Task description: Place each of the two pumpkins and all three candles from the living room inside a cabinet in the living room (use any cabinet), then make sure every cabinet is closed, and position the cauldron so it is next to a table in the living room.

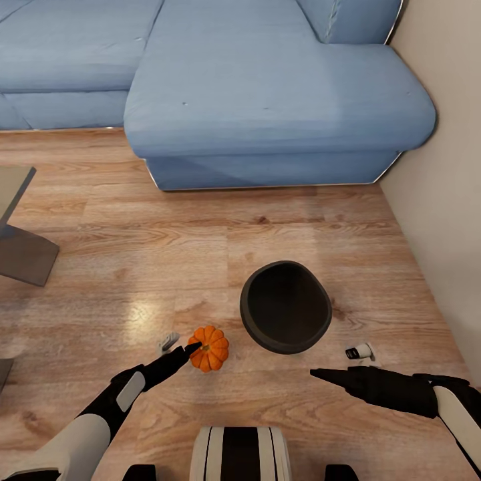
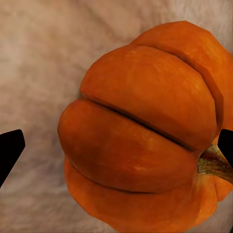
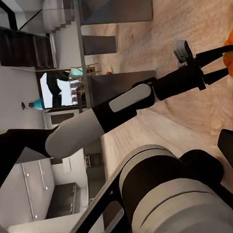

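Orange pumpkin (image 1: 209, 348) on plank floor (image 1: 167, 254), left end effector (image 1: 190, 349) spread wide around it — not clamped, right end effector's (image 1: 314, 373) opening unclear.

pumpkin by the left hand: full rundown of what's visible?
The pumpkin is small, round, bright orange, with deep ribs and a matte rind; the left wrist view shows a short tan stem. It lies on the wood floor, just left of the black cauldron and apart from it. The left hand is open with the pumpkin between its fingers; whether they touch it I cannot tell.
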Motion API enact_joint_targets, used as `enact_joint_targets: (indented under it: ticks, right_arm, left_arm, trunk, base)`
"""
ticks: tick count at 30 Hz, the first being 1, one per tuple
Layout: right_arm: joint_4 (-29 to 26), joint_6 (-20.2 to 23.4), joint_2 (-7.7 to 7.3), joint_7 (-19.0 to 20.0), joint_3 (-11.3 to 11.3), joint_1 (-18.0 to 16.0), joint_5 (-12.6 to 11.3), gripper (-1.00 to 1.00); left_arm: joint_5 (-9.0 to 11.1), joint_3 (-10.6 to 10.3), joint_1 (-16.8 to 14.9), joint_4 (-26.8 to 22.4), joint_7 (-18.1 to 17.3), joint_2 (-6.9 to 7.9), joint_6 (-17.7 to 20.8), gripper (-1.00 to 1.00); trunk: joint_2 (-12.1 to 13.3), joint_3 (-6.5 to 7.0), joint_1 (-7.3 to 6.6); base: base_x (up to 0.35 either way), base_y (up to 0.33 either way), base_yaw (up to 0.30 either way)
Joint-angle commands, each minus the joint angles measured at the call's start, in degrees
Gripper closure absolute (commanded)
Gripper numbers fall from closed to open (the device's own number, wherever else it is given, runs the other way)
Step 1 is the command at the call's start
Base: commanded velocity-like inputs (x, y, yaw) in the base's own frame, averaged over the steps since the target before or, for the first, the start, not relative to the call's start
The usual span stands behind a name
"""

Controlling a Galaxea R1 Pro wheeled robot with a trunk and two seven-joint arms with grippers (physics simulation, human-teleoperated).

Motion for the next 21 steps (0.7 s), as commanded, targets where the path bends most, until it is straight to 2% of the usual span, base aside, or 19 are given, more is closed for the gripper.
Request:
enact_joint_targets:
  ticks: [1,18,19,21]
  right_arm:
    - [0.0,0.2,-0.03,0.2,0.0,0.0,0.0,-1.0]
    - [0.0,0.2,-0.03,0.2,0.0,0.0,0.0,-1.0]
    - [0.0,0.2,-0.03,0.2,0.0,0.0,0.0,-1.0]
    - [0.0,0.2,-0.03,0.2,0.0,0.0,0.0,-1.0]
  left_arm:
    - [-1.1,0.0,0.0,0.6,0.1,-0.02,0.1,-1.0]
    - [-1.2,0.0,0.0,0.6,0.1,-0.02,-0.2,-1.0]
    - [-1.2,0.0,0.0,0.6,0.1,-0.02,-0.2,1.0]
    - [-1.2,0.0,0.0,0.6,0.1,-0.02,-0.2,1.0]
  trunk:
    - [0.0,-0.03,0.01]
    - [0.0,-0.03,0.01]
    - [0.0,-0.03,0.01]
    - [0.0,-0.03,0.01]
  base:
    - [0.0,-0.025,0.0]
    - [0.0,-0.032,0.0]
    - [0.0,0.0,0.0]
    - [0.0,0.0,0.0]
